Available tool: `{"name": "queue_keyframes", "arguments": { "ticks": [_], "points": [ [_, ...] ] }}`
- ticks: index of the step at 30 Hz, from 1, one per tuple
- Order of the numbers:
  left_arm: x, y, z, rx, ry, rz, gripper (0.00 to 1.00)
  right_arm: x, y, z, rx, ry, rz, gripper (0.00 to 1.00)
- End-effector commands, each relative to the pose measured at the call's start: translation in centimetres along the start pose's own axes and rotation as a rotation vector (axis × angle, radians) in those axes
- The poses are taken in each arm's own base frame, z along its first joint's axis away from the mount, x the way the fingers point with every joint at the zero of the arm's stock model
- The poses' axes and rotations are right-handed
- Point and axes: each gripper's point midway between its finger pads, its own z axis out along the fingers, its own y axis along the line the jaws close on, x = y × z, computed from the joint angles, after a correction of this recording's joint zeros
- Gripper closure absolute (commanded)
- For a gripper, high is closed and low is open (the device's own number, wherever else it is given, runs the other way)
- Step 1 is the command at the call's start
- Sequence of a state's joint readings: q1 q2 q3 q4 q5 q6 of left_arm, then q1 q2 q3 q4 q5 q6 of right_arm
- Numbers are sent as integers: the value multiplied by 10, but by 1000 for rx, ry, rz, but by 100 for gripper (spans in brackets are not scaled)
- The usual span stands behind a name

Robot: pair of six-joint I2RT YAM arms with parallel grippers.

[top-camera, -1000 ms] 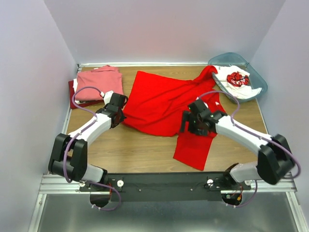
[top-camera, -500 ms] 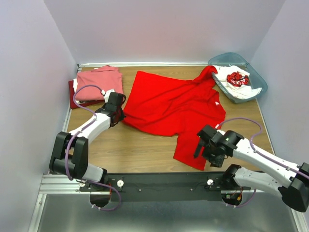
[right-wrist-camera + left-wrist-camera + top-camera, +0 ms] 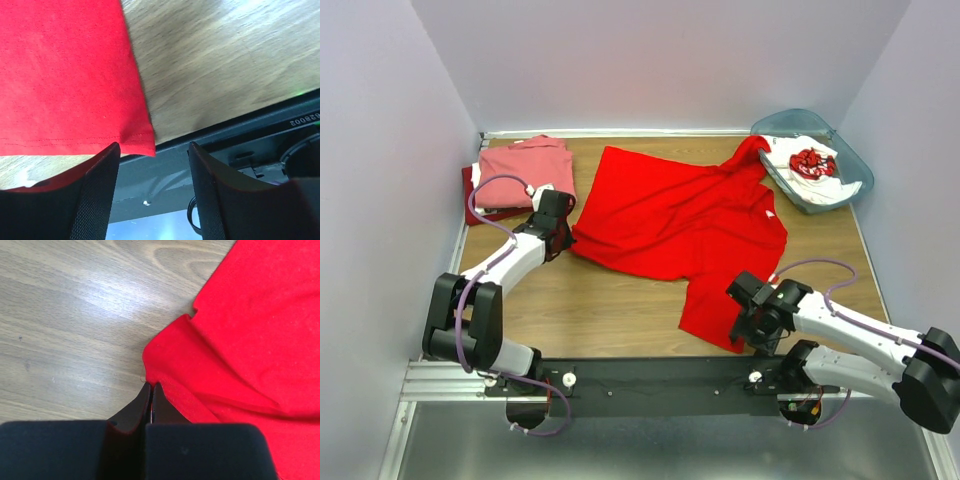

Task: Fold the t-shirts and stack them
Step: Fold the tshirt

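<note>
Right hand [image 3: 152,146]: now at the near edge of the surface [image 3: 620,310], having swung back from the shirt's middle a second ago; fingers spread, straddling the hem corner [image 3: 140,140], narrower than before but nothing pinched yet.
Meaning of that move: probably setting up a grip on the near hem, so that both ends can be pulled taut or folded over; folding of this shirt not yet begun.
Bright red t-shirt [image 3: 670,215]: spread diagonally across the middle of the surface, mostly flat, rumpled at its far right end where it reaches the bin; a narrow flap trailing toward the near edge; small white neck label [image 3: 769,214] showing at its right side.
Left hand [image 3: 151,386]: pressed together as before, seemingly pinching the shirt's left edge, only a touch farther left.
Salmon-pink t-shirt [image 3: 525,170]: folded, far left corner, lying on a darker red t-shirt [image 3: 468,185].
White t-shirt with red print [image 3: 810,160]: crumpled inside the teal bin [image 3: 790,120], far right, unfolded.
</note>
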State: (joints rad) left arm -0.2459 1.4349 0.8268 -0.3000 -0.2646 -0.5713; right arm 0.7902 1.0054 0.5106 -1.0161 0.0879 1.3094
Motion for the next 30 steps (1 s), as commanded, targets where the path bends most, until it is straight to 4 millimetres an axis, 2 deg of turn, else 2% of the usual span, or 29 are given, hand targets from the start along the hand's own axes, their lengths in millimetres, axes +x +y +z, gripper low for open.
{"name": "queue_keyframes", "arguments": {
  "ticks": [1, 10, 14, 17, 20, 22, 25, 26, 27, 29, 30],
  "points": [
    [-4, -1, 2, 7, 3, 13, 100, 3, 7, 5, -28, 11, 14, 37],
    [2, 0, 7, 5, 32, 23, 100, 11, 3, 21, -24, 44, 18, 52],
    [5, 0, 6, 9, 40, 23, 100, 9, 3, 24, -19, 31, 17, 61],
    [5, 0, 4, 14, 41, 24, 100, 9, 4, 26, -15, 33, 17, 74],
    [2, 1, 2, 12, 36, 27, 100, 9, 6, 24, -20, 37, 0, 92],
    [0, 1, 0, 12, 32, 24, 100, 7, 10, 19, -28, 33, -6, 99],
    [-3, 3, -6, 15, 21, 13, 100, 4, 7, 10, -11, 23, -17, 99],
    [-4, 3, -7, 16, 20, 12, 100, 1, 13, 2, -29, 12, -16, 99],
    [-3, 4, -9, 15, 19, 12, 100, 1, 8, -3, -13, 16, -15, 99],
    [-1, 7, -13, 10, 29, 7, 100, -3, 15, -17, -42, 2, 1, 100],
    [1, 9, -15, 11, 31, 5, 100, -2, 10, -22, -27, 5, 6, 99]
  ]
}}
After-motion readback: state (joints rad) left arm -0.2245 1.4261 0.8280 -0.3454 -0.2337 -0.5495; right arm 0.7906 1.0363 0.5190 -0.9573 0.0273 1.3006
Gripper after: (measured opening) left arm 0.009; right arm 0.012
